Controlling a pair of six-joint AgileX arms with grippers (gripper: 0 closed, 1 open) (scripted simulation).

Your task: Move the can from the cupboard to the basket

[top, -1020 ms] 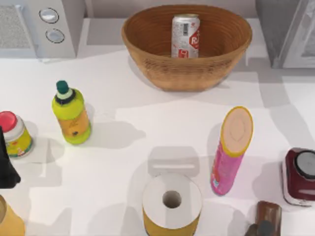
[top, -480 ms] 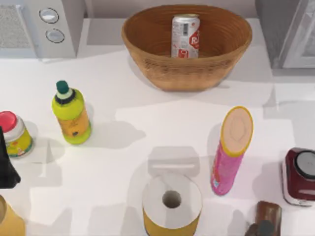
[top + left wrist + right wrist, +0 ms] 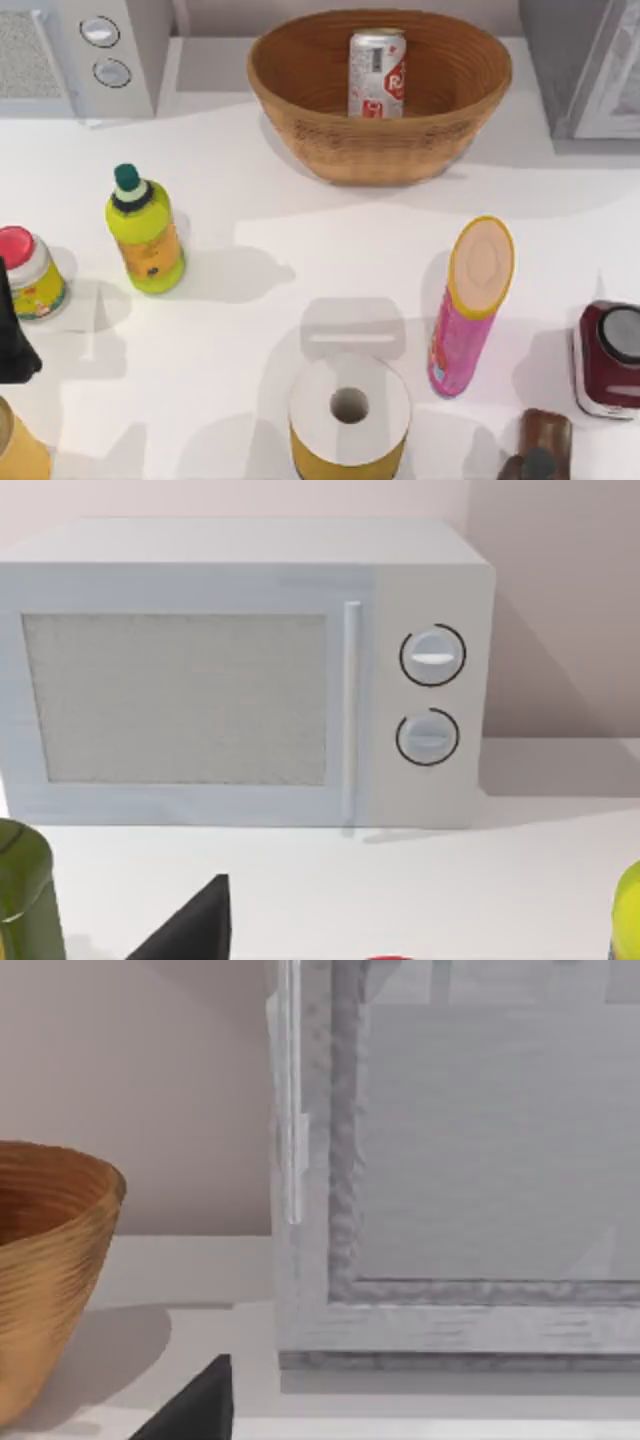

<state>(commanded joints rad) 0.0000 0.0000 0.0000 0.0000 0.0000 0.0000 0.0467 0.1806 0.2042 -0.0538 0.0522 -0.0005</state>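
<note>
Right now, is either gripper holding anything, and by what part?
Nothing is held: the can stands upright, free inside the basket.

The can looks like glossy metal; the basket is rough woven wicker. The cupboard shows matt grey panels, and the surface is smooth white.

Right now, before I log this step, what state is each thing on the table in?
can: upright inside the basket, free of any jaws
basket: upright at the table's back, holding the can
cupboard: at the back right corner, door looks shut
microwave: door shut
green bottle: upright, capped
pink tube: standing, lid on
paper roll: standing on end
red-lidded jar: upright, lid on
</note>
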